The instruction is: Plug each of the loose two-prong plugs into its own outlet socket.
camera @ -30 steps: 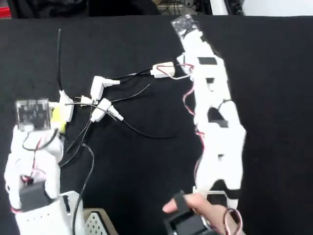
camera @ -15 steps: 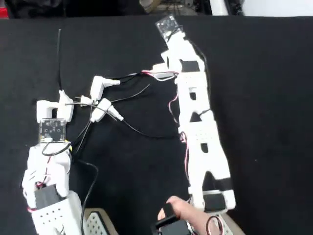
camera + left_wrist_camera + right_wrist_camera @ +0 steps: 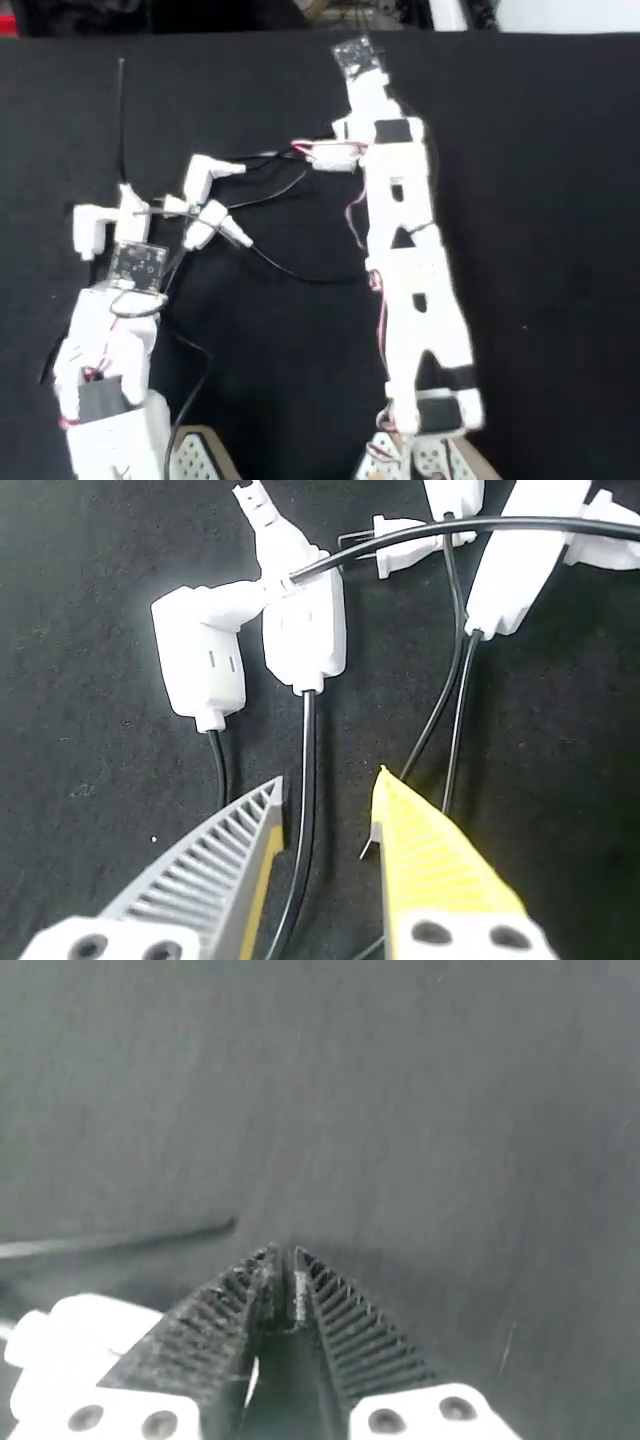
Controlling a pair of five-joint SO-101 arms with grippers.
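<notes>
Two white outlet sockets (image 3: 200, 665) (image 3: 305, 620) lie side by side on black cables, just ahead of my left gripper (image 3: 330, 777). It is open, and one socket's cable (image 3: 300, 810) runs between its grey and yellow fingers. Loose white plugs (image 3: 400, 535) (image 3: 520, 570) lie beyond the sockets. In the high view the sockets (image 3: 90, 222) sit at the far left, with plugs (image 3: 205, 172) (image 3: 205, 225) to their right. My right gripper (image 3: 283, 1252) is shut above bare cloth, with a white plug (image 3: 60, 1350) beside its fingers. That plug (image 3: 330, 152) lies against the right arm (image 3: 400, 220).
Black cloth (image 3: 540, 200) covers the table, with open room on the right half. Thin black cables (image 3: 290, 270) loop across the middle, and one (image 3: 121, 100) runs toward the far edge. The arm bases (image 3: 110, 440) stand at the near edge.
My left arm has shifted right and drawn back a little from the sockets. The right arm swung left, and the plug beside it moved slightly. A hand at the near edge has gone.
</notes>
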